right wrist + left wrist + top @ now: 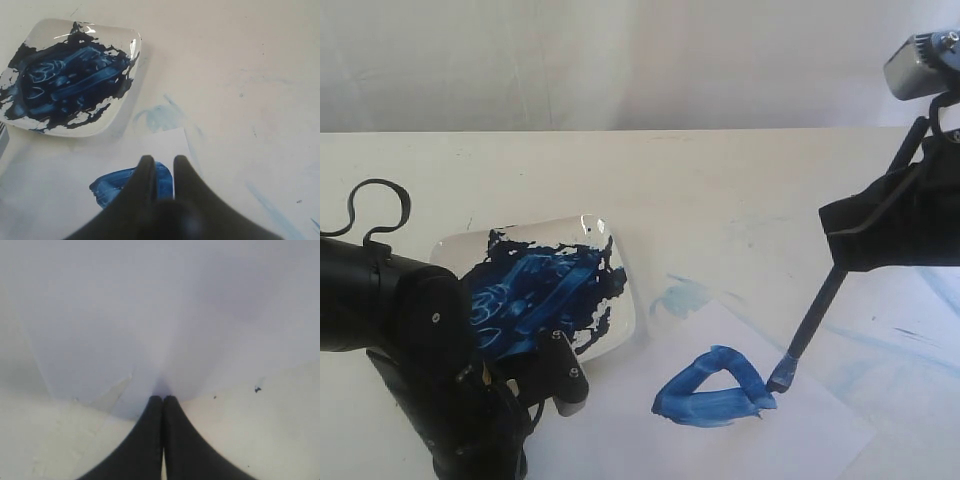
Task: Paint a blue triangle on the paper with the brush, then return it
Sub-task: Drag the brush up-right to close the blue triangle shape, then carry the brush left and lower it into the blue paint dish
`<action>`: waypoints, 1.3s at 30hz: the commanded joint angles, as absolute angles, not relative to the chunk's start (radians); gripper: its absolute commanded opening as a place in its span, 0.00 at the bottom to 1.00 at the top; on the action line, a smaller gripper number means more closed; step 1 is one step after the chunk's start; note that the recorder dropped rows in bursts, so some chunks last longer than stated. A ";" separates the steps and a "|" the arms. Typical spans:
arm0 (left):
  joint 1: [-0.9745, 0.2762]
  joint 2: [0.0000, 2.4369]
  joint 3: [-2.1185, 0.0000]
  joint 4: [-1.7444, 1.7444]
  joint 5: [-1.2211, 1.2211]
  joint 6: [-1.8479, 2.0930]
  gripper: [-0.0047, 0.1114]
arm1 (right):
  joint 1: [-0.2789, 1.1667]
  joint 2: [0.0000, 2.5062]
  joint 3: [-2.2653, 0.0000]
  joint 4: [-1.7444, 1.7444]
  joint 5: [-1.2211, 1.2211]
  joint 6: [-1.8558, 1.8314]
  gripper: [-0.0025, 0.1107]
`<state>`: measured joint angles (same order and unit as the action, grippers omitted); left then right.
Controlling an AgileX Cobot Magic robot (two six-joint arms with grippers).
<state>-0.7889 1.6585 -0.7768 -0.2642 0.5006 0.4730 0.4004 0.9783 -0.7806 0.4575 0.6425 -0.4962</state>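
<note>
Partly hidden paint items
The right gripper covers part of the blue triangle; the left arm hides the dish at its lower-left corner.

Dark-blue triangle on bright white paper. The white dish is smeared streaky dark and lighter blue, the brush is black-handled, and the cream tabletop has faint pale-blue smudges.
</note>
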 commanded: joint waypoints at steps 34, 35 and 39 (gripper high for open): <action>-0.789 0.772 -1.216 0.293 1.153 0.000 0.04 | 0.399 1.072 -0.895 0.621 0.515 -0.211 0.02; -0.789 0.751 -1.216 0.291 1.161 0.000 0.04 | 0.399 1.099 -0.922 0.657 0.515 -0.224 0.02; -0.789 0.681 -1.158 0.283 1.148 0.000 0.04 | 0.399 1.255 -1.030 0.826 0.549 -0.279 0.02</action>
